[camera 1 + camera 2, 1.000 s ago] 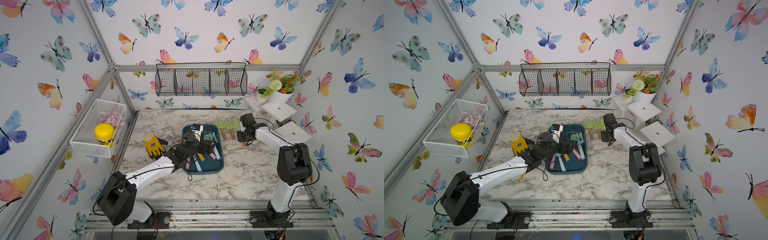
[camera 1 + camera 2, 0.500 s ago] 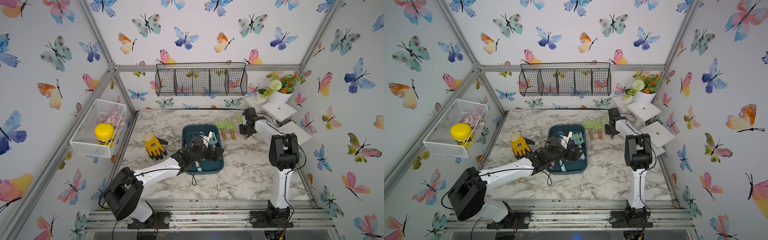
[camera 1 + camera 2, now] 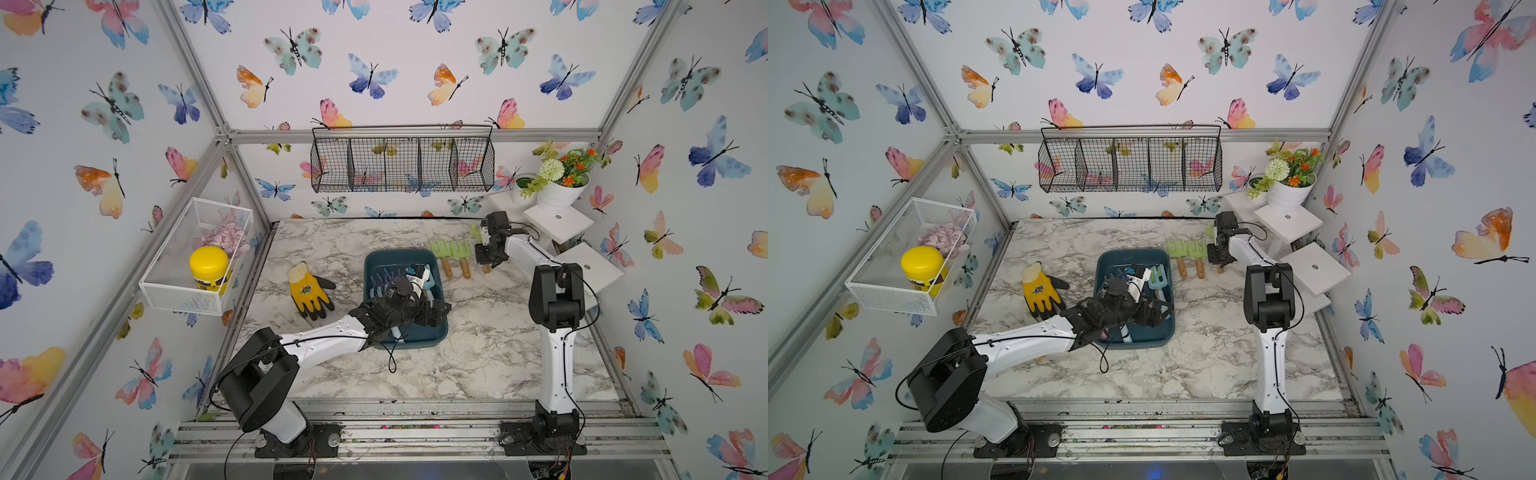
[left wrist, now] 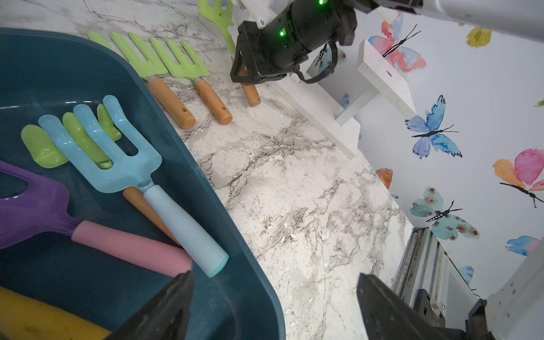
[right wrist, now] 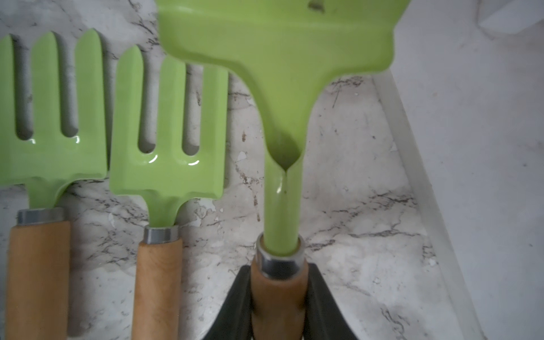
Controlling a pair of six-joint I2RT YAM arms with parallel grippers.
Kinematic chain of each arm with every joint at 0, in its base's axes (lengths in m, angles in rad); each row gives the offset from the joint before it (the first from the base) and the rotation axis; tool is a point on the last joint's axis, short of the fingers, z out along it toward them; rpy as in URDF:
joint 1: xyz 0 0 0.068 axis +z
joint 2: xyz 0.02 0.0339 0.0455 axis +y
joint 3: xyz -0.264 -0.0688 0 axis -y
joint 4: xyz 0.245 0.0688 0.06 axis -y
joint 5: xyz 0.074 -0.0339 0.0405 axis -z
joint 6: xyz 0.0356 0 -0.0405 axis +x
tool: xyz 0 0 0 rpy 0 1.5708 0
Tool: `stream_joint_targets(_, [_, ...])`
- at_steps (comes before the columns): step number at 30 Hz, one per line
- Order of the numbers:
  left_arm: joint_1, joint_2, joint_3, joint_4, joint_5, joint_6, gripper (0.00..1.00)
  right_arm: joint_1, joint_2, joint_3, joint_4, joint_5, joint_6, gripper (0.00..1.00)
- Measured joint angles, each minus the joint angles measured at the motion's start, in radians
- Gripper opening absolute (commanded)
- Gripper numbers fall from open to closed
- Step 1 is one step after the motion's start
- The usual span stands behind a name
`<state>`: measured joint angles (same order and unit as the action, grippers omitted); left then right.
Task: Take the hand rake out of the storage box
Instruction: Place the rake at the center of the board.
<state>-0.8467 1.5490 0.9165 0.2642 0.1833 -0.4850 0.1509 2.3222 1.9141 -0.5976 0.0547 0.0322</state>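
1. The right arm [image 3: 530, 255] is stretched to the far right part of the table [image 3: 478, 357], with its wrist just beside the white step shelf [image 3: 557, 224].
2. The right gripper [image 5: 278, 297] is clamped tight on the wooden handle of the green hand rake [image 5: 279, 73]. Its fingers pinch the handle just below the metal collar.
3. The hand rake is outside the storage box [image 3: 399, 255], well to the box's right. Its head points toward the back wall and sits higher than the two green forks [image 5: 164, 132] lying flat on the table next to it. Whether the handle's end touches the table cannot be told.
4. The left arm [image 3: 324, 340] reaches low across the table to the near end of the storage box.
5. The left gripper [image 4: 273, 279] is spread wide and holds nothing. One finger hangs over the inside of the box and the other out over the table, so they straddle the box's wall.
6. Inside the box, a blue fork [image 4: 112, 159] lies across a green tool, beside a purple tool with a pink handle [image 4: 126, 247].
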Motion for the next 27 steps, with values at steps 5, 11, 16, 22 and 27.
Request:
stream_joint_targets(5, [-0.002, 0.000, 0.002, 0.000, 0.002, -0.002, 0.92, -0.006, 0.029, 0.000, -0.001, -0.019, 0.000, 0.25])
stream_joint_targets(11, [-0.002, -0.001, 0.002, 0.000, 0.006, -0.005, 0.92, -0.008, 0.042, 0.022, -0.016, -0.030, 0.001, 0.26])
stream_joint_targets(16, [-0.002, -0.017, 0.002, -0.007, 0.013, -0.006, 0.92, -0.013, 0.046, 0.027, -0.021, -0.030, 0.002, 0.27])
stream_joint_targets(22, [-0.005, -0.043, 0.002, -0.029, 0.013, -0.005, 0.92, -0.015, 0.046, 0.027, -0.021, -0.030, 0.012, 0.33])
stream_joint_targets(27, [-0.005, -0.053, 0.002, -0.041, 0.013, -0.005, 0.92, -0.015, 0.046, 0.027, -0.022, -0.031, 0.018, 0.38])
